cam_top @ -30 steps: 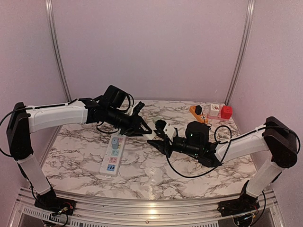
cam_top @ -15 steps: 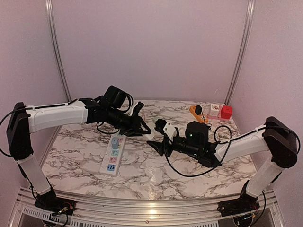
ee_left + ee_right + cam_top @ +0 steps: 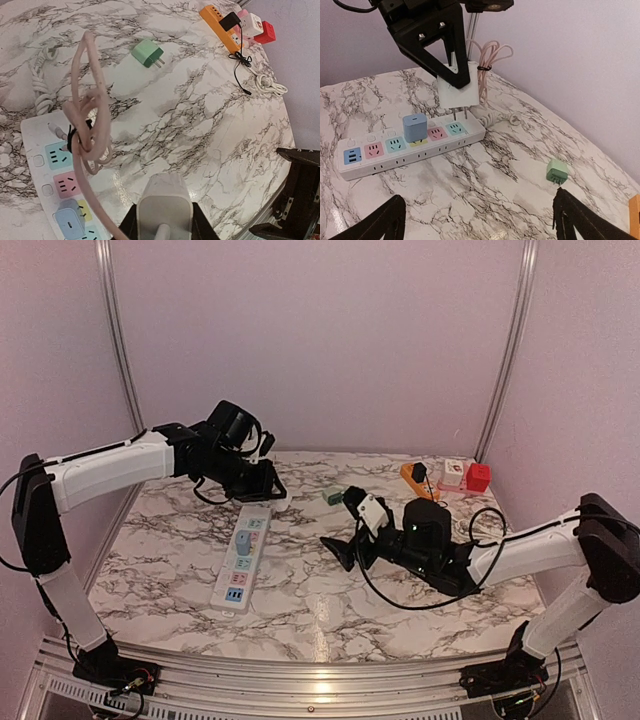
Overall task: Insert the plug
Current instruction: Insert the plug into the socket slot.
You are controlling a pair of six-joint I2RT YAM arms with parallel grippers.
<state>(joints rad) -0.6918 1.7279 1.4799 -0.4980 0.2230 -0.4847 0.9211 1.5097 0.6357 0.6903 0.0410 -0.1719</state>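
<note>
A white plug (image 3: pixel 165 202) with a looped pink cable (image 3: pixel 87 125) sits in my left gripper (image 3: pixel 164 226), which is shut on its body. In the right wrist view the plug (image 3: pixel 457 90) hangs prongs down just above the teal socket at the far end of the white power strip (image 3: pixel 410 147). From above, the left gripper (image 3: pixel 260 483) is over the far end of the strip (image 3: pixel 238 565). My right gripper (image 3: pixel 480 222) is open and holds nothing. It hovers over the marble to the right of the strip (image 3: pixel 347 528).
A blue charger (image 3: pixel 415 127) is plugged into the strip. A green plug (image 3: pixel 556 171) lies loose on the marble. An orange strip (image 3: pixel 220 22) with a black adapter and some red and pink cubes (image 3: pixel 468 475) sit at the back right. The strip's white coiled cord (image 3: pixel 42 95) lies beside it.
The right gripper has opened and let go of the plug, then drawn back slightly. The left arm has carried the plug left and back, over the strip's far end.
</note>
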